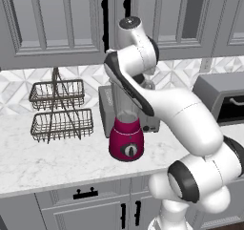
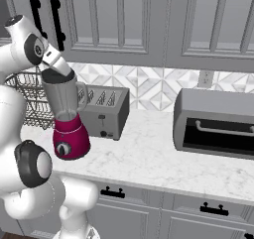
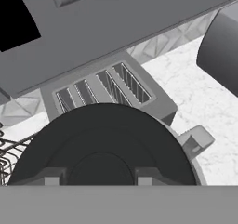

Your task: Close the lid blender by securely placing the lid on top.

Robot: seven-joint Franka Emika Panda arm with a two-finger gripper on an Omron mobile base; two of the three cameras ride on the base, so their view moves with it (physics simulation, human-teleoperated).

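The blender (image 2: 69,134) stands on the counter with its magenta base (image 1: 126,139) and clear jar (image 2: 62,96) upright. The black round lid (image 2: 58,76) lies at the jar's mouth, slightly tilted; I cannot tell whether it is fully seated. My gripper (image 2: 54,66) comes down on it from the upper left. In the hand view the lid (image 3: 107,135) spreads wide below my gripper (image 3: 98,179), whose fingertips (image 3: 51,179) are shut on its raised centre. The jar's handle (image 3: 197,139) pokes out at the lid's right.
A grey toaster (image 2: 106,111) stands right behind the blender. A two-tier wire basket rack (image 1: 59,109) is to the left. A dark-fronted toaster oven (image 2: 216,124) sits far right. Wall cabinets (image 2: 149,25) hang close above the jar.
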